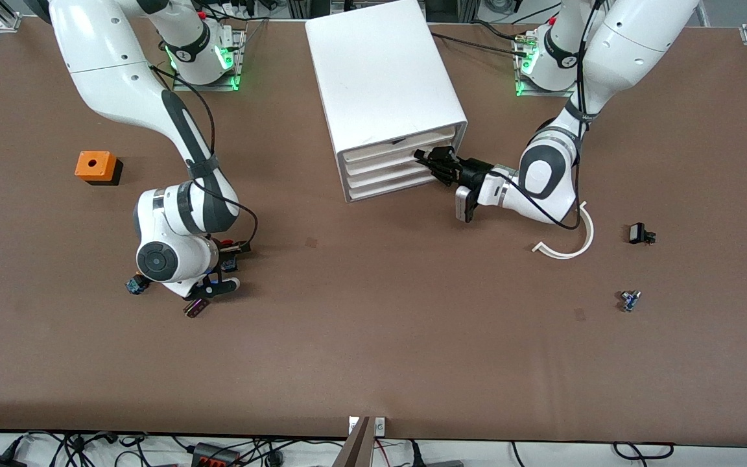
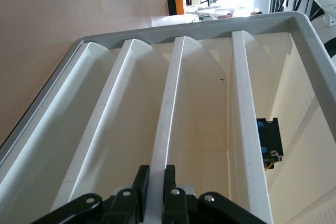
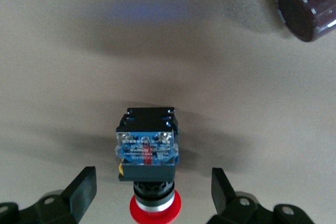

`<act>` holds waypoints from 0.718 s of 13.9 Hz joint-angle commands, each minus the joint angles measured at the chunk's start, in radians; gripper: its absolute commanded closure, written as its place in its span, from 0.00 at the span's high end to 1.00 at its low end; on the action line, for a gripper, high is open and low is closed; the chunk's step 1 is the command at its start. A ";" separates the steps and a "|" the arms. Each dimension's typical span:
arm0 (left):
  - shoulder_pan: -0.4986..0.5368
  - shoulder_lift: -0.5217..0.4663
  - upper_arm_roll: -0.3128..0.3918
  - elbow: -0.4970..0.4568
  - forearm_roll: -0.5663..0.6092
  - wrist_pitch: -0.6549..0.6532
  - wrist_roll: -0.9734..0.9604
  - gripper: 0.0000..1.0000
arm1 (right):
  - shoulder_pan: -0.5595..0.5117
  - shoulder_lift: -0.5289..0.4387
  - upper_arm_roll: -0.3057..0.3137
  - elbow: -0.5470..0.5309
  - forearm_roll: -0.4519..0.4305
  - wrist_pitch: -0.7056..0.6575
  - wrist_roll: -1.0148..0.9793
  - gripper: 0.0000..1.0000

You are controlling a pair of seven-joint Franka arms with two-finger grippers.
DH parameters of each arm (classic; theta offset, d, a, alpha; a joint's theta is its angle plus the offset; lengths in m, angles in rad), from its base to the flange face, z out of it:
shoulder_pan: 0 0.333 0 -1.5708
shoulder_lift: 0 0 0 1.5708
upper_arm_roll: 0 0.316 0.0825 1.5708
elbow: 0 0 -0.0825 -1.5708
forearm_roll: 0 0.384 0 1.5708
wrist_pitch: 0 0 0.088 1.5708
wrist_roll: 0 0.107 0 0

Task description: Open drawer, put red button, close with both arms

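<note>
The left gripper (image 2: pixel 154 187) pinches a drawer (image 2: pixel 168 129) front edge in the white cabinet (image 1: pixel 386 84), ready to pull. The right gripper (image 3: pixel 154 192), fingers spread, hovers over the red button (image 3: pixel 152 156) on the brown table (image 1: pixel 373 363), at the cabinet's 8 o'clock.

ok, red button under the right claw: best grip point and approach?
Grip the red button by its flat-sided black-and-blue body, not the round cap. It lies on its side on the table, so come straight down. The right claw is open and straddles it.
</note>
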 commanded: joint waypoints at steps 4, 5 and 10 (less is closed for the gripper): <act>0.027 -0.002 0.016 0.059 0.005 -0.001 -0.016 0.01 | 0.001 0.012 0.000 0.018 0.011 0.000 0.004 0.16; 0.042 0.017 0.019 0.086 0.007 -0.001 -0.014 0.01 | 0.001 0.009 0.000 0.018 0.014 -0.002 0.007 0.05; 0.094 0.153 0.019 0.274 0.071 -0.003 -0.014 0.01 | 0.012 -0.023 -0.001 0.146 0.003 -0.059 -0.005 0.00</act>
